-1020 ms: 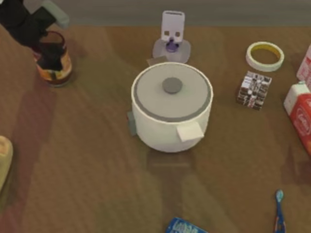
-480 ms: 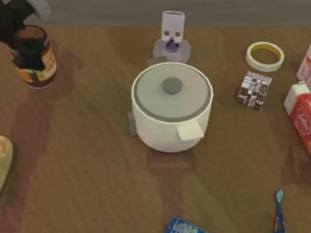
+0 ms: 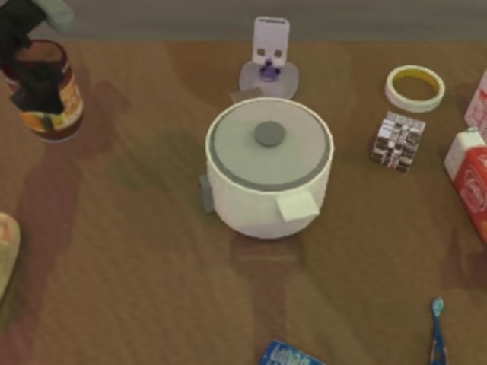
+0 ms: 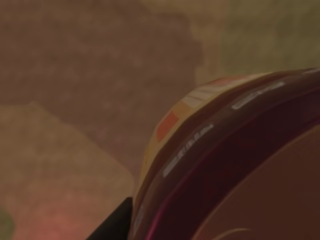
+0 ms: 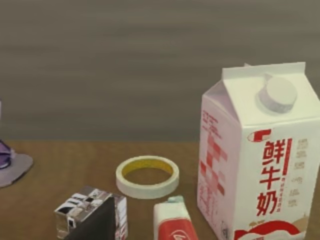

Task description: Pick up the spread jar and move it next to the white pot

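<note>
The spread jar [image 3: 67, 103], dark brown on top with an orange-yellow label, hangs above the table's far left corner. My left gripper [image 3: 34, 82] is shut on it from above. In the left wrist view the jar [image 4: 235, 150] fills the lower right of the picture, with one dark finger [image 4: 114, 225] against its side. The white pot [image 3: 268, 171], cream with a grey-ringed lid and a round grey knob, stands at the table's middle, well to the right of the jar. My right arm is outside the top view; its wrist view faces the objects at the right.
A white-and-purple stand [image 3: 269, 57] sits behind the pot. At the right are a tape ring [image 3: 415, 87], a patterned cube [image 3: 397, 141], a red-and-white tube [image 3: 472, 179] and a milk carton [image 5: 257, 165]. A toothbrush [image 3: 437, 334] and a blue packet [image 3: 289, 356] lie near the front edge.
The left gripper has carried the jar toward the table's far left corner, and the jar now looks larger from above, so it is higher. The pot has not moved.
</note>
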Controlling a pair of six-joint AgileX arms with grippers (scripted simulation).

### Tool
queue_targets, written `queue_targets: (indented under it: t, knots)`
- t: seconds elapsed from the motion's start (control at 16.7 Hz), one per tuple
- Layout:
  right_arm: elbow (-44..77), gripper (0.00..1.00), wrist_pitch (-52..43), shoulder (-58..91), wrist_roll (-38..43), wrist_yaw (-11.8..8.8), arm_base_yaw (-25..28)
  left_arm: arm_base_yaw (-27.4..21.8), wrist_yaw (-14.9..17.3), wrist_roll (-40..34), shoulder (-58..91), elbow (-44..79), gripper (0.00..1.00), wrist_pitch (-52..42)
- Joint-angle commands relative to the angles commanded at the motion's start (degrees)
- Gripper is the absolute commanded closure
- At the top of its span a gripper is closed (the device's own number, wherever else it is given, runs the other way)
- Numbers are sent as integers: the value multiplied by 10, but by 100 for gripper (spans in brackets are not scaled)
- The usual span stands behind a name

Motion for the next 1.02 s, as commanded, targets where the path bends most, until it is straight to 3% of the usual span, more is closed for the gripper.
queue_targets:
  t: [0.18, 0.36, 0.84, 1.02]
  knots:
    - [0, 0, 0, 0, 0, 0, 0, -14, -11, -37, -8, -18, 100, 14]
    - [0, 0, 0, 0, 0, 0, 0, -42, -36, -127, -23, -58, 100, 44]
    - [0, 0, 0, 0, 0, 0, 0, -144, -134, -507, -92, -221, 100, 166]
    - [0, 0, 0, 0, 0, 0, 0, -178, -165, -615, -118, -277, 100, 206]
